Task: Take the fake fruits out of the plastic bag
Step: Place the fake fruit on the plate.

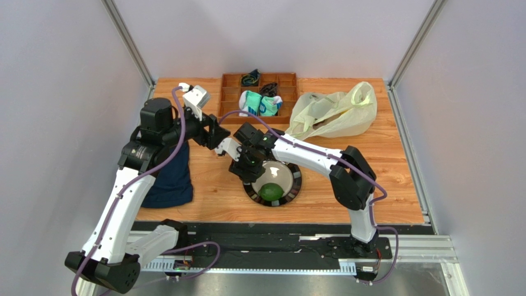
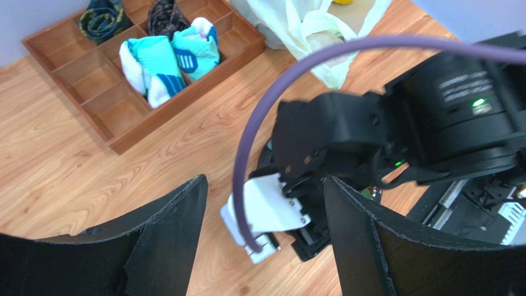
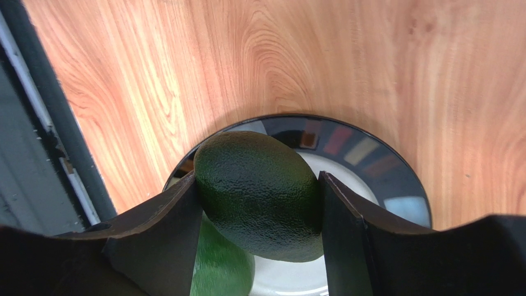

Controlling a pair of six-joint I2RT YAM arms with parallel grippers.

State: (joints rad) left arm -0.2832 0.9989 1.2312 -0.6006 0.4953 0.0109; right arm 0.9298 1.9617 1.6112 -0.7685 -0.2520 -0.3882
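Note:
My right gripper (image 3: 259, 179) is shut on a dark green avocado (image 3: 259, 194), holding it just above a black-rimmed plate (image 3: 370, 154). A second, brighter green avocado (image 3: 219, 265) lies on that plate (image 1: 299, 179) below it, and shows in the top view too (image 1: 270, 191). From above, the right gripper (image 1: 248, 165) hides the held fruit. My left gripper (image 1: 219, 137) hovers open and empty beside the right wrist, its fingers (image 2: 166, 228) wide apart over bare wood. The pale yellowish plastic bag (image 1: 333, 114) lies crumpled at the back right, its contents mostly hidden.
A wooden compartment tray (image 1: 231, 98) at the back holds teal-and-white socks (image 1: 260, 103) and dark rolled items. A navy cloth (image 1: 170, 179) lies on the left under the left arm. The two wrists are close together near the back left edge of the plate.

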